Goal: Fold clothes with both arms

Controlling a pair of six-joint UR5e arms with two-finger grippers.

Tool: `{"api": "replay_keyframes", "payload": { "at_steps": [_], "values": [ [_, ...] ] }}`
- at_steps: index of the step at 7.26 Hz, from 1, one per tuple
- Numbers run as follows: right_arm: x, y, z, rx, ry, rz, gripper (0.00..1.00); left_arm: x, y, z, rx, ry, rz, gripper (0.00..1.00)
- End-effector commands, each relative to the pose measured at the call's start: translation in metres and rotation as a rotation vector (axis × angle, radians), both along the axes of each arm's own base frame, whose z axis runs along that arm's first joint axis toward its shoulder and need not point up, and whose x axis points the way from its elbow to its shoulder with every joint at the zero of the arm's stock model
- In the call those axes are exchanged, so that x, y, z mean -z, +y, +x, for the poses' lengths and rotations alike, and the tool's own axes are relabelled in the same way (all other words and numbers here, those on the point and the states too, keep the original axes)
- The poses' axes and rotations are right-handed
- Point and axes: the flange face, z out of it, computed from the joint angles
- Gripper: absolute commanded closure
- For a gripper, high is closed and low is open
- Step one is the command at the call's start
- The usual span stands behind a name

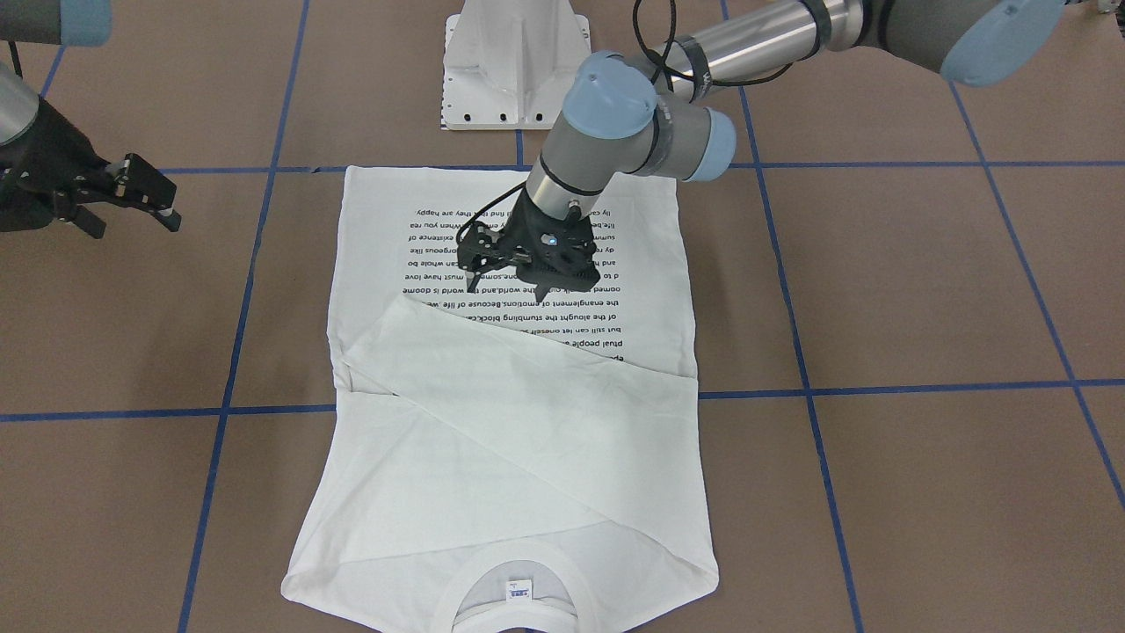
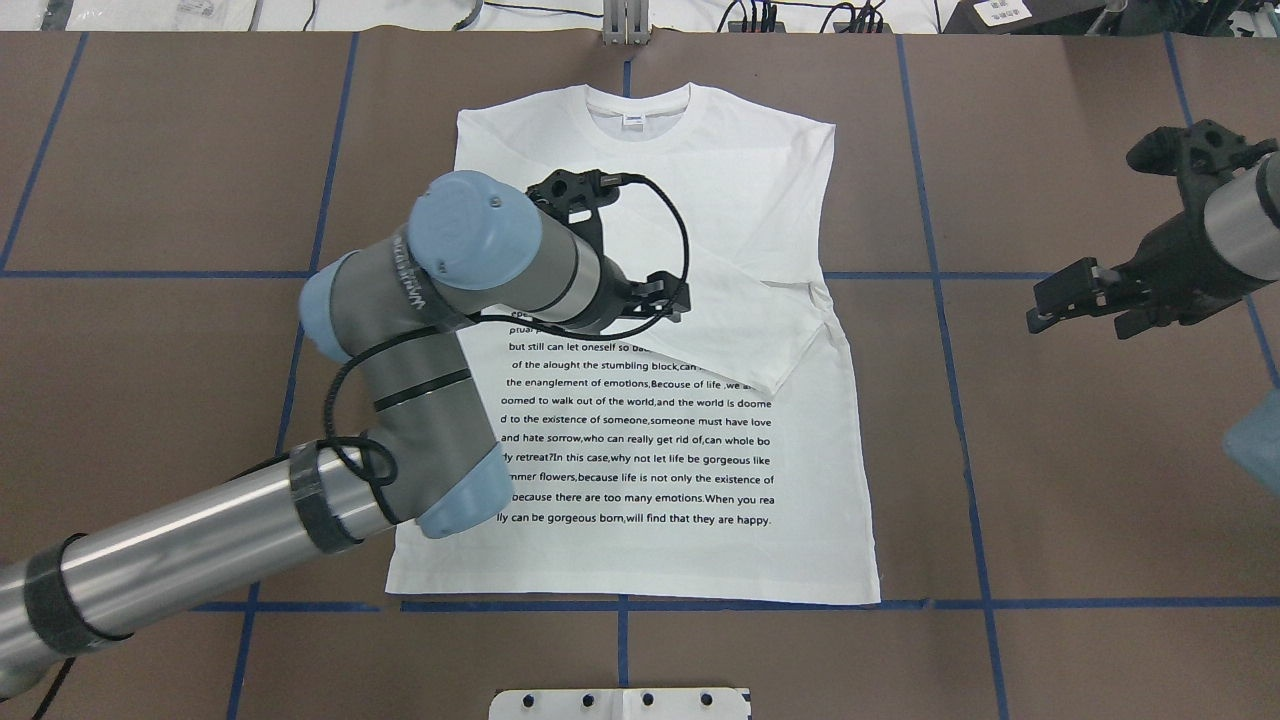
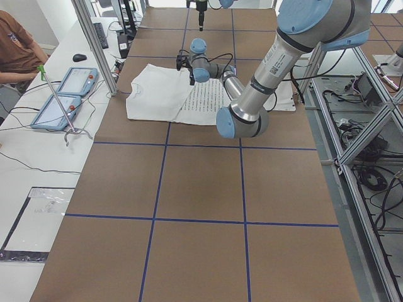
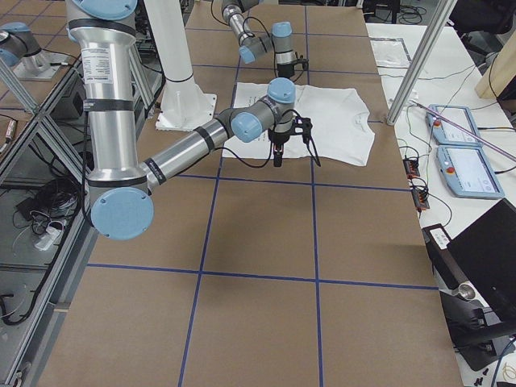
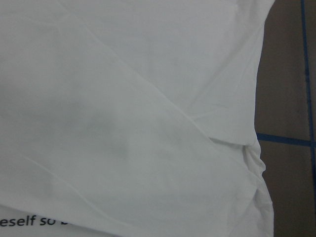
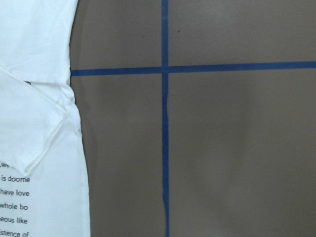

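White cloth of the T-shirt (image 5: 123, 123) fills the left wrist view, smooth but for a few creases, with a scrap of black print at the bottom edge. Over it hangs the left gripper (image 1: 510, 280), low above the top lines of the printed text (image 2: 640, 420). Its jaws are spread with nothing between them; the fingertips do not touch the cloth.

Just beyond the gripper, on the side away from the robot, one sleeve (image 1: 527, 387) lies folded slantwise across the chest. Its cuff (image 6: 44, 143) ends near the shirt's edge on the right gripper's side. Farther out the same way sit the ribbed collar (image 1: 514, 556) and the small neck label (image 2: 633, 119).

Behind the gripper, toward the robot, the print runs down to the straight hem (image 2: 700, 592), and just past the hem stands the white pedestal base (image 1: 514, 70). The shirt lies flat, print up, its long axis running straight out from the robot, collar pointing away.

Off to the side, well apart from the left gripper and clear of the shirt, the right gripper (image 2: 1085, 305) hangs above the bare brown table (image 2: 1050, 480). Its jaws are parted and empty, about level with the folded cuff. Blue tape lines (image 6: 165, 148) cross the table beneath it.
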Motion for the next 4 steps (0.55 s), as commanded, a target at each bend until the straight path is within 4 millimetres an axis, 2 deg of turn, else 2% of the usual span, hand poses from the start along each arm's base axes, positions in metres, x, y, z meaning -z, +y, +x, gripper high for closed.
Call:
{"api": "replay_keyframes", "payload": {
  "at_steps": [1, 2, 3, 4],
  "values": [
    [0.035, 0.057, -0.071, -0.039, 0.017, -0.038, 0.00, -0.047, 0.040, -0.090, -0.030, -0.066, 0.072, 0.00],
    [0.035, 0.086, -0.109, -0.049, 0.049, -0.047, 0.00, -0.053, 0.048, -0.122, -0.030, -0.052, 0.072, 0.00],
    [0.030, 0.123, -0.148, -0.056, 0.054, -0.039, 0.00, -0.052, 0.060, -0.142, -0.050, -0.067, 0.101, 0.00],
    [0.020, 0.153, -0.176, -0.073, 0.061, -0.039, 0.00, -0.042, 0.071, -0.159, -0.057, -0.080, 0.113, 0.00]
  ]
}}
